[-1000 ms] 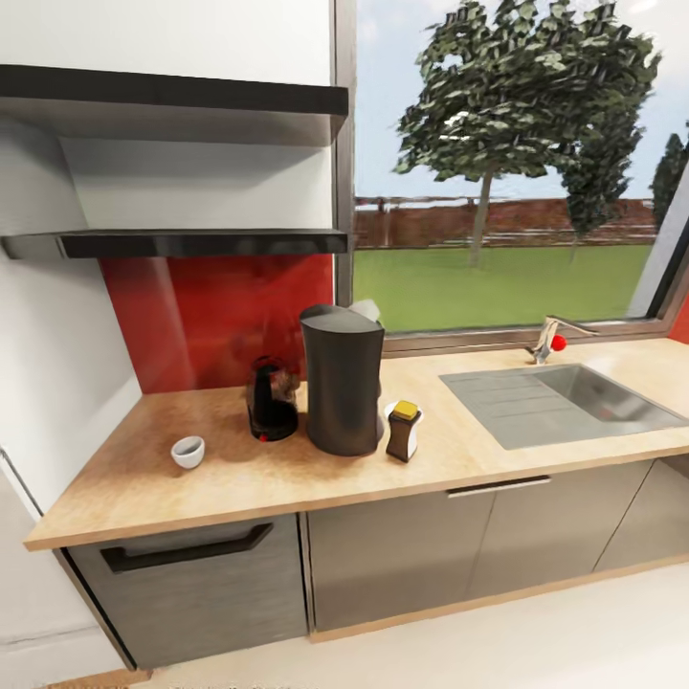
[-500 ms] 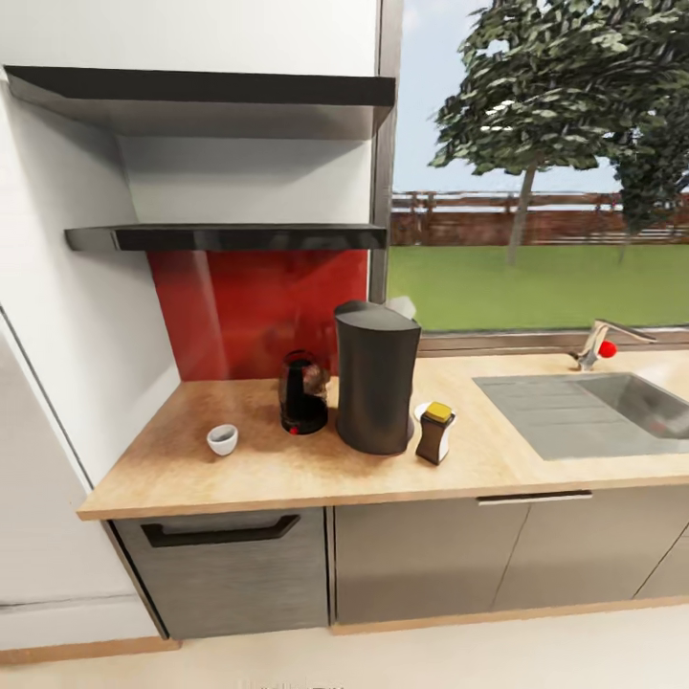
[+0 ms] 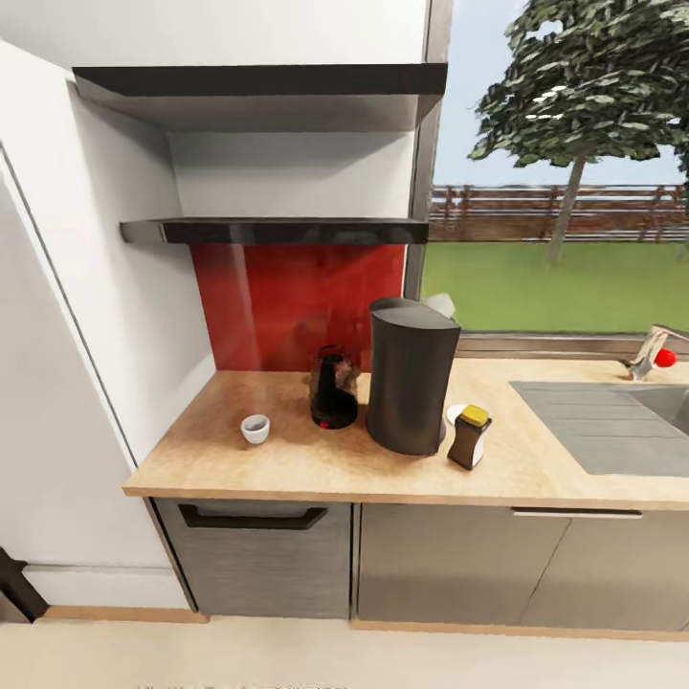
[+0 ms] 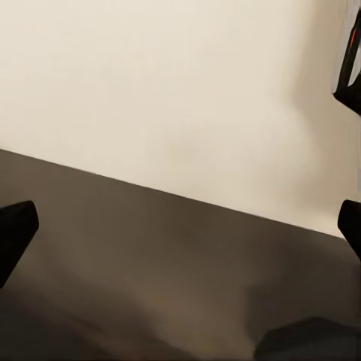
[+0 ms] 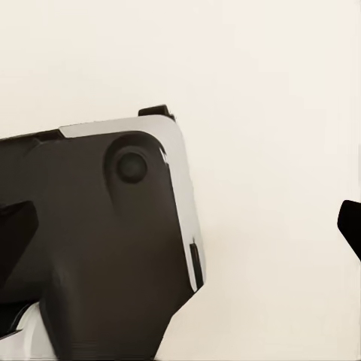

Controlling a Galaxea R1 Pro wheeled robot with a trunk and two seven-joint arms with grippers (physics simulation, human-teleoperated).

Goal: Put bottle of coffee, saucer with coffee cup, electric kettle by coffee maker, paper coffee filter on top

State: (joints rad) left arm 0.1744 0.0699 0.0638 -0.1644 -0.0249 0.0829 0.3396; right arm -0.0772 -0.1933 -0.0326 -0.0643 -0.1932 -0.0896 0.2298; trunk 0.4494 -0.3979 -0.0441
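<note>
The tall dark coffee maker point(image 3: 413, 378) stands on the wood-grain kitchen countertop point(image 3: 287, 464). An off-white paper coffee filter point(image 3: 442, 304) pokes out behind its top. The dark glass electric kettle point(image 3: 334, 390) stands close beside it, toward the wall corner. The small white coffee cup point(image 3: 255, 429) sits further that way, alone on the wood. On the sink side, the bottle of coffee point(image 3: 470, 436) stands with the white saucer point(image 3: 454, 413) edge showing behind it. The dark kitchen shelf point(image 3: 277, 230) hangs above. My left gripper point(image 4: 180, 229) and right gripper point(image 5: 184, 226) are open over pale floor.
A steel sink point(image 3: 612, 421) and faucet point(image 3: 651, 352) lie under the window. A second dark shelf point(image 3: 258, 78) sits higher up. A white wall panel point(image 3: 57, 402) bounds the counter's end. Grey cabinet fronts with a black handle point(image 3: 254, 520) stand below the counter.
The whole picture has shifted: the camera has moved sideways, so the counter shows further to the right. The things on the counter have not moved.
</note>
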